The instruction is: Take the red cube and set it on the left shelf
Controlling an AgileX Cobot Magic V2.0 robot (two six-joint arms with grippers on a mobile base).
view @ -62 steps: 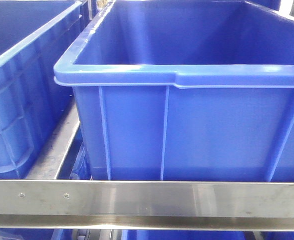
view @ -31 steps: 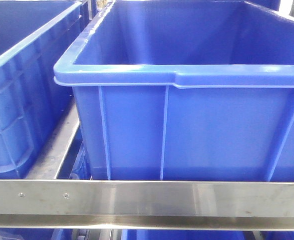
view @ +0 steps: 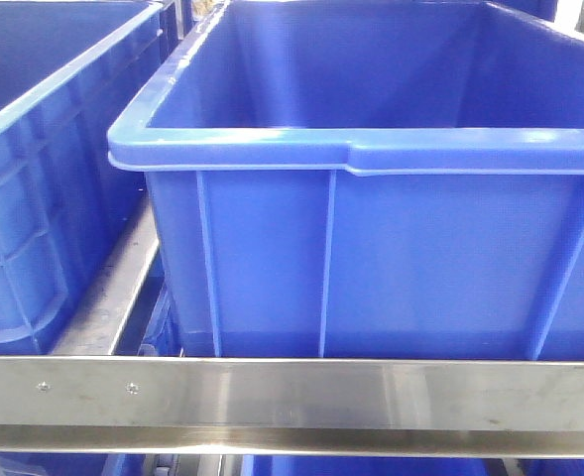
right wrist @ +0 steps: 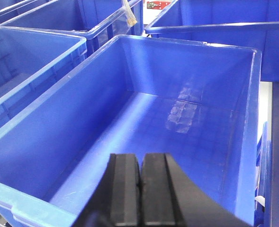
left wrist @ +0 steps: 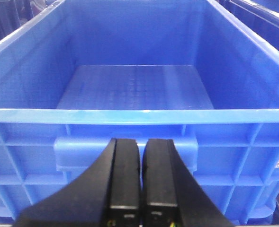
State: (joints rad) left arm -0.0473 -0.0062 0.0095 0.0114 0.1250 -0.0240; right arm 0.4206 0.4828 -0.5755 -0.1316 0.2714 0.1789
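Brushed steel crosses the lower part of my front view: the left shelf's rail under two ribbed blue crates. I see both sets of jaws clenched on nothing, left gripper facing a crate wall, right gripper above a bare crate floor. I can't spot the red cube anywhere.
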